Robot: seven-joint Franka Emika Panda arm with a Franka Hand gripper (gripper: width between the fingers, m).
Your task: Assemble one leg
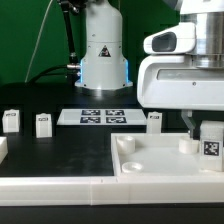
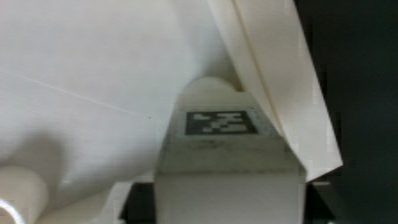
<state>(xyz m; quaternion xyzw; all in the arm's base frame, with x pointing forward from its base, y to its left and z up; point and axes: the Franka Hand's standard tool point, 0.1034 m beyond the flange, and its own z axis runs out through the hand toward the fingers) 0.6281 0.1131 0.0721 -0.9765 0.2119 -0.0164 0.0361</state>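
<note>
Nearest in the exterior view, the white square piece (image 1: 160, 160) lies on the dark table (image 1: 50, 160). At its corner toward the exterior view's right, the hand (image 1: 210, 133) is clamped on the leg (image 1: 211, 141), tag facing out, standing over the corner socket. Three spare legs (image 1: 43, 123) and the marker board (image 1: 92, 116) sit behind the piece.

Wrist view: the tagged leg (image 2: 221, 150) is pinched between the fingers. Seating it well probably means keeping it upright, centred, then pressing down and turning gently.
</note>
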